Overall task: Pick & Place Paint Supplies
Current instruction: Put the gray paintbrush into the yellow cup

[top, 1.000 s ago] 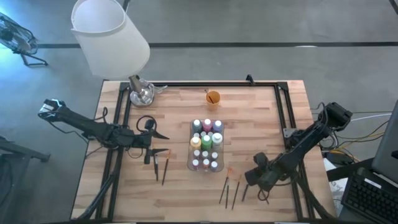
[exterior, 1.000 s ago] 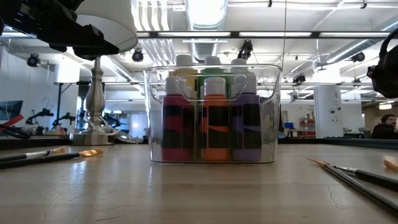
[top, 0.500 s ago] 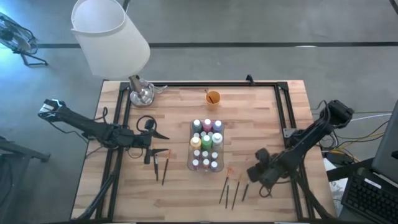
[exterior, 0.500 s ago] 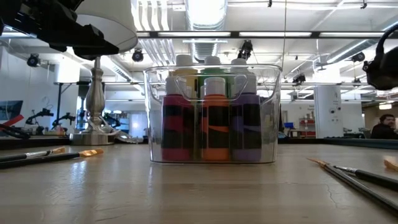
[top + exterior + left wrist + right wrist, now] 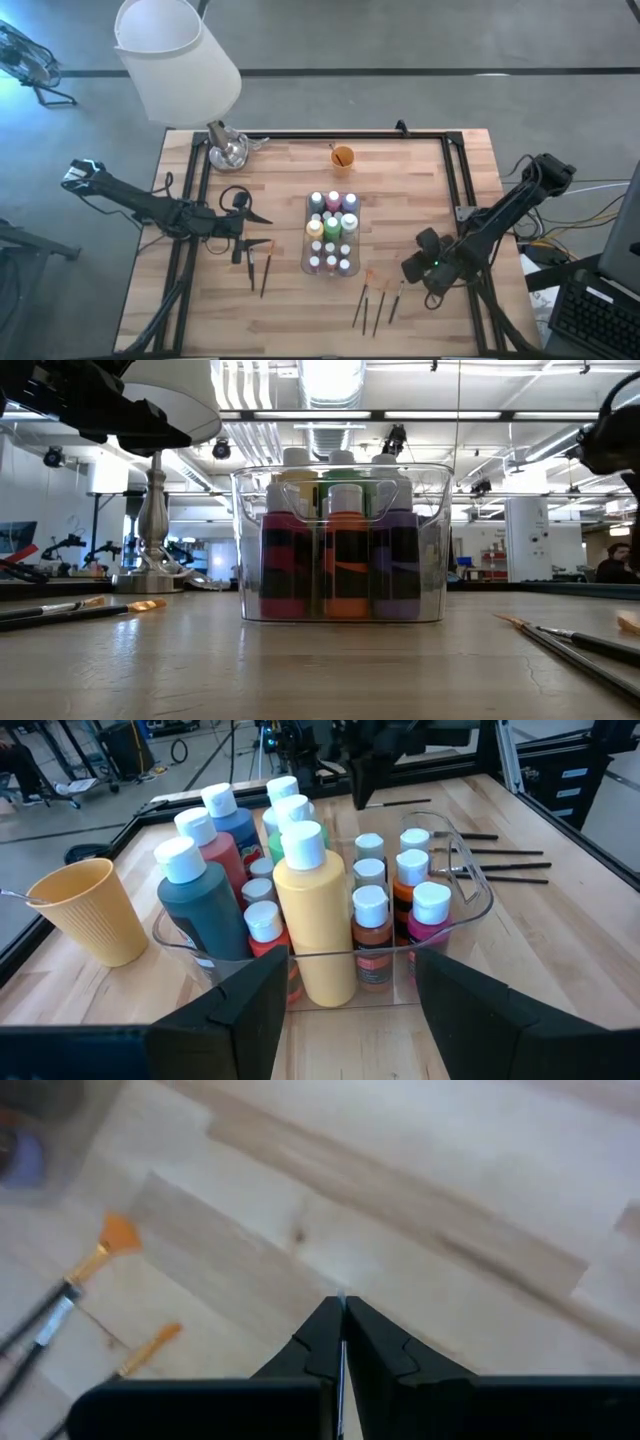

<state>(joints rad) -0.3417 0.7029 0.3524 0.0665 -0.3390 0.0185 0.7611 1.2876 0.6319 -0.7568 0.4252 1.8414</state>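
Note:
A clear tray [image 5: 307, 262] at the table's middle holds several paint bottles [image 5: 312, 910] standing upright. Four paintbrushes [image 5: 378, 303] lie flat on the wood near the front right, and two more [image 5: 259, 268] lie left of the tray. My right gripper [image 5: 410, 268] hangs shut just right of and behind the four brushes, tipped steeply down above bare wood [image 5: 400, 1230]. My left gripper [image 5: 350, 1020] waits open at the table's left, pointing at the tray with nothing between its fingers. My right gripper shows a thin pale line [image 5: 341, 1315] between its shut fingertips. I cannot tell whether that is a held brush or only the seam between the fingers. No other contact shows.
A small orange cup [image 5: 342, 156] stands behind the tray toward the far edge. A lamp with a white shade [image 5: 175, 55] and a metal foot [image 5: 227, 150] occupies the far left corner. A black frame [image 5: 455, 170] runs along the table's sides.
My right gripper has risen and drawn away from the brushes toward the table's far right, rolling and tipping less steeply, and has stayed shut. The fourth brush, which it partly covered, now shows in full. Tray and bottles have kept still.

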